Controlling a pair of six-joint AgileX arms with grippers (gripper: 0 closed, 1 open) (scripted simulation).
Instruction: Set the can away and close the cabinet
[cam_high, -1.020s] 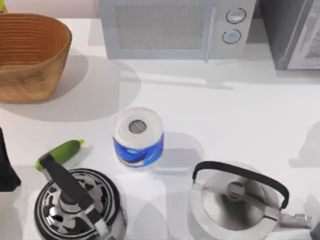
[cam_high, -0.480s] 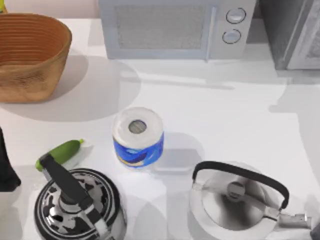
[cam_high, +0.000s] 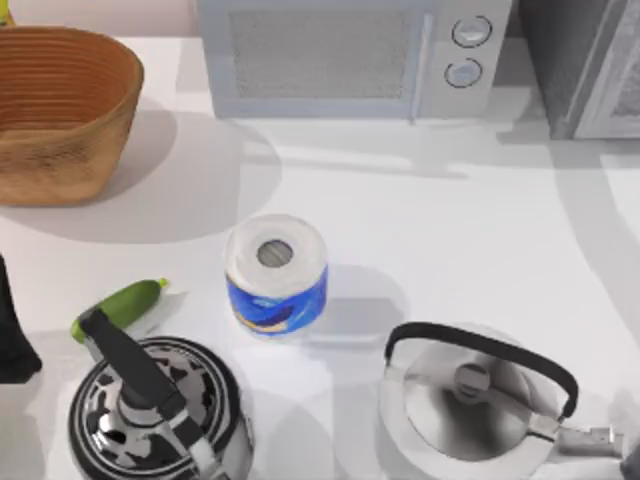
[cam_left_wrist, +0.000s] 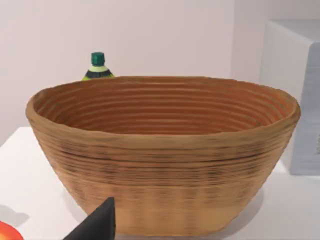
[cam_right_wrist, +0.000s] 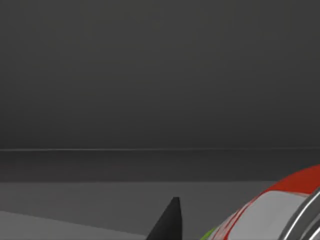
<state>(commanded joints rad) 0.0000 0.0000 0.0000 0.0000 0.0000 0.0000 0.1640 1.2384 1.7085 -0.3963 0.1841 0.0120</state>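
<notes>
The can (cam_right_wrist: 280, 212), red with a silver rim and a touch of green, appears at the edge of the right wrist view, very close to the camera, in front of a dim grey interior with a flat floor and a plain back wall. One dark fingertip (cam_right_wrist: 167, 222) of the right gripper rises beside the can. Whether the right fingers grip the can or stand apart from it cannot be told.

In the top view, the grey cabinet (cam_high: 585, 65) stands at the far right corner of the white bench (cam_high: 470, 230). Just left of it sits a pale microwave (cam_high: 350, 55) with two round dials. A woven wicker basket (cam_high: 60, 110) occupies the far left corner. Near the middle of the bench a blue-and-white paper roll (cam_high: 276, 275) stands upright. A green cucumber (cam_high: 120, 308) lies to its left, near a black-and-white patterned kettle (cam_high: 150, 410) at the front left. A silver kettle (cam_high: 475, 405) with a black handle sits at the front right.

The left arm (cam_high: 12, 340) shows as a dark shape at the left edge of the top view. Its wrist view faces the basket, with a green-capped bottle (cam_left_wrist: 98, 67) behind the rim and one dark fingertip (cam_left_wrist: 97, 225) low in the picture; how far the left fingers are open cannot be told.
</notes>
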